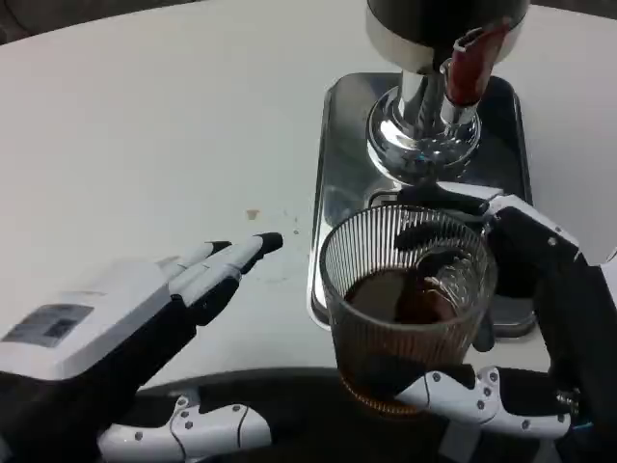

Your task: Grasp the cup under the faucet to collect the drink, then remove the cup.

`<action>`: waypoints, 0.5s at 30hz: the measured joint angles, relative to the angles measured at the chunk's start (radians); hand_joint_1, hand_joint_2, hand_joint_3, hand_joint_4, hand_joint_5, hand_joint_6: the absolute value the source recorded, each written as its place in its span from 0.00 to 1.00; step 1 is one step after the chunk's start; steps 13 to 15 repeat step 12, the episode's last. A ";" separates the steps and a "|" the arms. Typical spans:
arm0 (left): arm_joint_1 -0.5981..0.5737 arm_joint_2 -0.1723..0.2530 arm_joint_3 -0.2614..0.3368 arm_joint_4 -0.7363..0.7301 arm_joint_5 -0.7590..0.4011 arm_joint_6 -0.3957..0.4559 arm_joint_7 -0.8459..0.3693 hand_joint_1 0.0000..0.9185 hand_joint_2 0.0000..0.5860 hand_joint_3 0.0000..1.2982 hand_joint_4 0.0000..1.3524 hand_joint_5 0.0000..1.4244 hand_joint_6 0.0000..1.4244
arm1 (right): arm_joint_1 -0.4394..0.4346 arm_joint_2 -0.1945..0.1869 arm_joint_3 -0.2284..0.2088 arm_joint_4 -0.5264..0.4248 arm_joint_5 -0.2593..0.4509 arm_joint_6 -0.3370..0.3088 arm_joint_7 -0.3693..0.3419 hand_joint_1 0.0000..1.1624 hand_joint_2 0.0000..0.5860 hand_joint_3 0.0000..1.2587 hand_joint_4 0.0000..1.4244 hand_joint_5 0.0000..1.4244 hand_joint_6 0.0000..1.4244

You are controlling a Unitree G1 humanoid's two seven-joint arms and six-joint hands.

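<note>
Step in hand, as judged: remove filled cup from dispenser
- Keep ribbed glass cup (pixel 408 307) upright; withdraw slowly, level, clear of red-handled faucet (pixel 469 60); dark drink fills lower part, spill risk if tilted
- Cup location: over near edge of steel drip tray (pixel 333 145), in front of faucet
- Right hand (pixel 521 318): grasping cup, fingers wrapped around far side and base
- Left hand (pixel 145 309): released, fingers extended, flat near white table (pixel 145 116), well apart from cup

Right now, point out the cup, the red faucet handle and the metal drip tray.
cup (pixel 405 318), head view, ribbed glass wall.
red faucet handle (pixel 468 68), head view, middle of the lever.
metal drip tray (pixel 333 174), head view, bare left side.
</note>
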 measured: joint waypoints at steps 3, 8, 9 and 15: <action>-0.002 0.003 0.000 0.000 -0.001 0.000 0.000 0.00 0.17 0.00 0.00 0.00 0.04 | 0.000 -0.003 -0.003 0.000 0.000 0.000 0.000 0.85 0.17 0.65 0.66 0.80 0.93; -0.003 0.004 0.000 0.000 -0.015 -0.001 0.000 0.00 0.17 0.00 0.00 0.00 0.04 | 0.000 -0.007 -0.008 0.000 0.006 0.000 0.003 0.85 0.17 0.66 0.67 0.80 0.94; -0.003 0.005 0.000 0.000 -0.016 -0.001 0.000 0.00 0.17 0.00 0.00 0.00 0.04 | 0.000 -0.007 -0.009 0.000 0.007 0.000 0.004 0.85 0.17 0.66 0.67 0.80 0.94; -0.003 0.006 0.000 0.000 -0.016 -0.001 0.000 0.00 0.17 0.00 0.00 0.00 0.04 | 0.000 -0.008 -0.010 0.000 0.007 0.000 0.007 0.85 0.17 0.66 0.67 0.81 0.94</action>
